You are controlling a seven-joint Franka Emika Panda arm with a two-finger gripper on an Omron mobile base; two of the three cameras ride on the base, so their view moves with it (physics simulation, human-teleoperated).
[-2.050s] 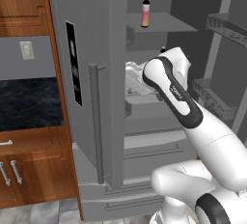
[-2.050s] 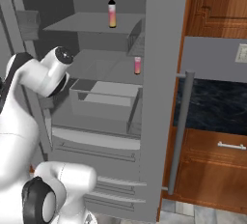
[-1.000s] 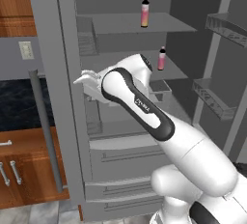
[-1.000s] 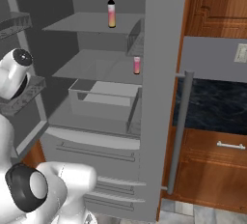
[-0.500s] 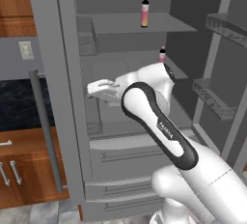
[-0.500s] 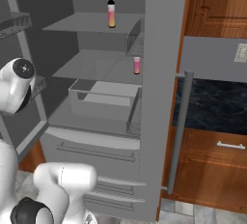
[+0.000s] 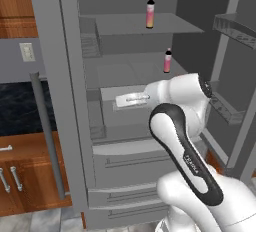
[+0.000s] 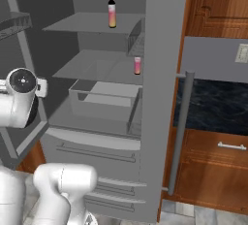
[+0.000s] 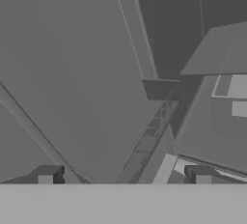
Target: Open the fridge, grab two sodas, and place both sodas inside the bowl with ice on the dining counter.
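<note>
Fridge (image 7: 60, 76) door swung wide so I can reach in. Gripper (image 7: 131, 99) sits outside w/ fingers spread apart, empty, aimed left at the open left door. Both sodas (image 7: 167, 61) are up and to its right on separate shelves, upright, long axis vertical, caps up.
</note>
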